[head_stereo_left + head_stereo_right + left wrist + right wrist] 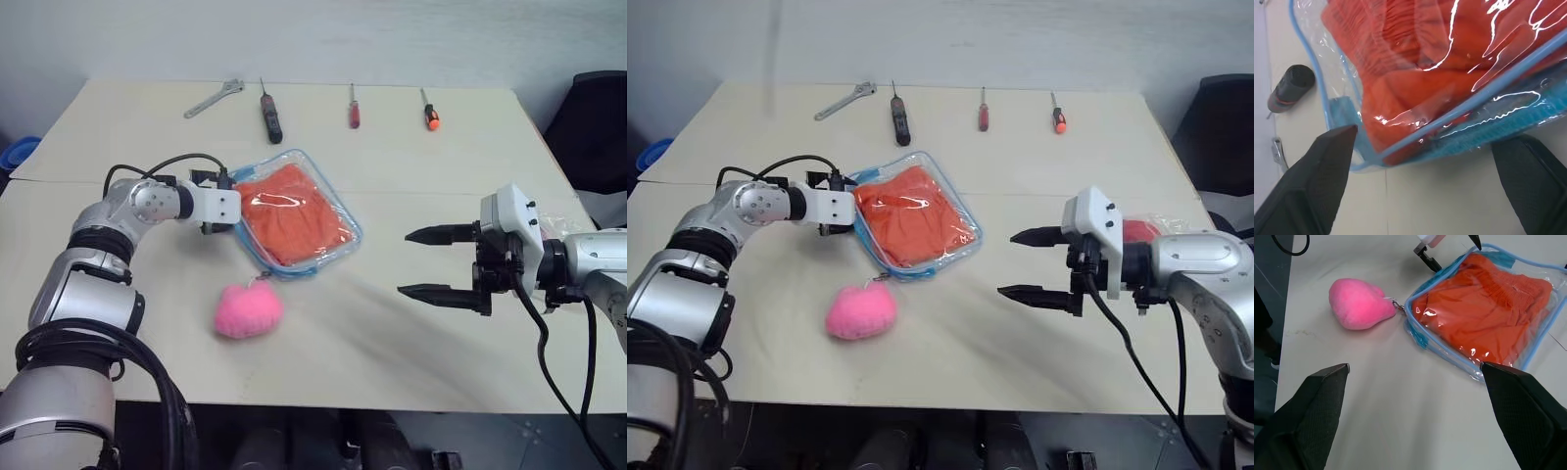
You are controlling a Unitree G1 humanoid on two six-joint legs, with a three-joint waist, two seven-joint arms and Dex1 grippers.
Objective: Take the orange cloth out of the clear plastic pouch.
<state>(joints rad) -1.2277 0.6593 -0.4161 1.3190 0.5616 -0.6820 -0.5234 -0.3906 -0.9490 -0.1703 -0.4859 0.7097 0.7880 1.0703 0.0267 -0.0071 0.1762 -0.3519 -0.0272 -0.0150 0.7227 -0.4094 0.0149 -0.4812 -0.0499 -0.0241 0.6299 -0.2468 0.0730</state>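
Cloth: the bright orange folded fabric cloth [292,217] lies inside the clear plastic pouch with light blue trim [341,210], filling most of it; none of it is out.
Pouch: flat on the pale beige table [392,313], set at a slant near the middle, a little toward the robot's left.
Charm: a pink fluffy heart [248,310] lies on the table just in front of the pouch, joined to its near corner by a short metal link.
Left gripper: the left gripper [1425,183] is at the pouch's left edge, its two black fingers [1327,166] spread wide on either side of a trimmed corner; the wrist view shows table between the fingers and the plastic, so nothing is held.
Right gripper: the right gripper [423,262] hangs above the table well to the right of the pouch, pointing toward it, jaws wide apart and empty.
Far edge: a silver wrench [214,99], a black-handled screwdriver [269,112], a red-handled screwdriver [354,108] and an orange-handled screwdriver [429,111] lie in a row.
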